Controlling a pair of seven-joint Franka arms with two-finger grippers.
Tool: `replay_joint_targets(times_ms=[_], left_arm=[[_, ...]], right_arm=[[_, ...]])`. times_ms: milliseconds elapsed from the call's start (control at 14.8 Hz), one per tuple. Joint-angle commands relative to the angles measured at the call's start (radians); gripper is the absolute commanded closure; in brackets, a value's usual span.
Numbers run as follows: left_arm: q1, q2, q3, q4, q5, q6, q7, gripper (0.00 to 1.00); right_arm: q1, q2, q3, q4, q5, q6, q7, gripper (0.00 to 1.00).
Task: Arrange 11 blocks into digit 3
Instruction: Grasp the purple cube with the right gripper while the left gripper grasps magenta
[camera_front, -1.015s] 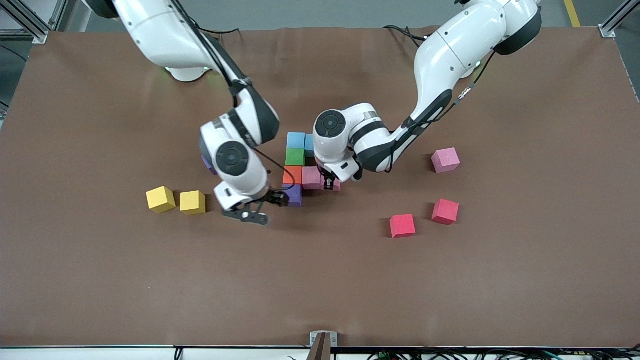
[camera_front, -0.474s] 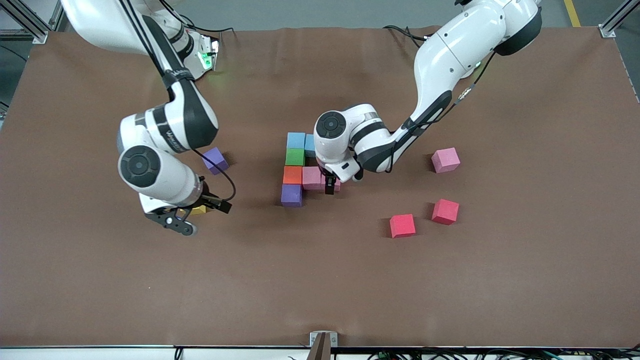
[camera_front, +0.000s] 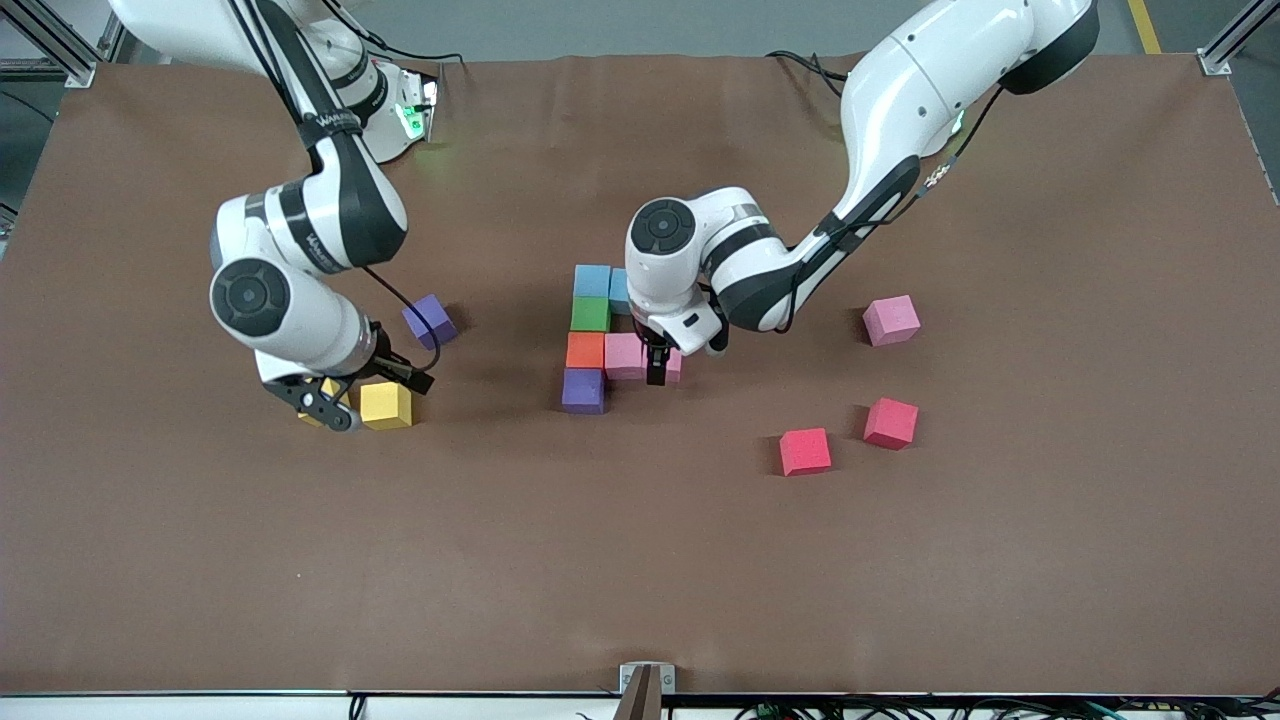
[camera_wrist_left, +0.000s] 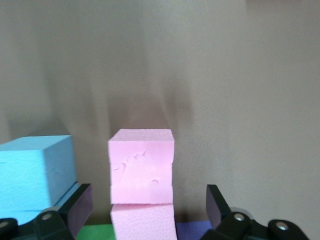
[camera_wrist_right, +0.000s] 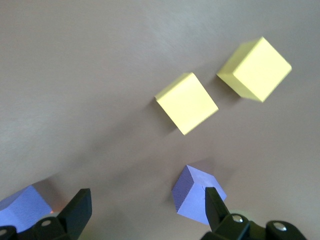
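Left gripper (camera_front: 657, 372) is low over the pink bar (camera_front: 634, 357) of the half-built 3 (camera_front: 600, 338) mid-table, jaws wide open either side of a pink cube (camera_wrist_left: 141, 166), gripping nothing. Right gripper (camera_front: 345, 395) hangs over the yellow cubes (camera_front: 385, 404) toward the right arm's end, jaws wide open, empty. Loose purple cube (camera_front: 430, 321) lies near them. One pink cube (camera_front: 891, 320) and two red cubes (camera_front: 805, 451) sit toward the left arm's end.
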Motion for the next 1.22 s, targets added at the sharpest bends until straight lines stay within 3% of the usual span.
replay_joint_targets(times_ms=[0, 135, 406, 677, 1150], left_arm=[[0.112, -0.037, -0.099, -0.03, -0.001, -0.078, 0.064, 0.0], [0.195, -0.041, -0.146, -0.029, -0.001, -0.101, 0.13, 0.0], [0.315, -0.029, -0.144, -0.012, 0.01, -0.103, 0.224, 0.0], [0.407, -0.026, -0.141, -0.016, 0.011, -0.103, 0.351, 0.0], [0.403, 0.026, -0.013, -0.012, 0.013, -0.036, 0.377, 0.0]], right_arm=[[-0.002, -0.156, 0.016, -0.258, -0.004, 0.126, 0.106, 0.0], [0.007, -0.176, 0.018, -0.309, -0.004, 0.137, 0.169, 0.0], [0.056, -0.185, 0.019, -0.441, -0.008, 0.258, 0.31, 0.0], [0.058, -0.182, 0.019, -0.57, -0.008, 0.411, 0.321, 0.0], [0.046, -0.145, 0.015, -0.588, -0.008, 0.528, 0.323, 0.01]])
